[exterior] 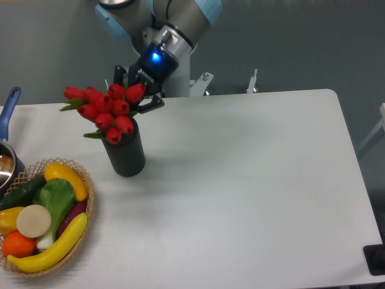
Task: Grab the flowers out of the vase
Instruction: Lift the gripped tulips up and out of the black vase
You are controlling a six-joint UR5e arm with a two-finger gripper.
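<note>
I am working over the white table [252, 180], where the dark vase [125, 158] is standing near the left side with the flowers [107, 111] leaning out of it up and to the left. My gripper [137, 90] is just behind the bunch at its upper right, fingers closed and holding the stems, so the blooms are lying just in front and to the left.
</note>
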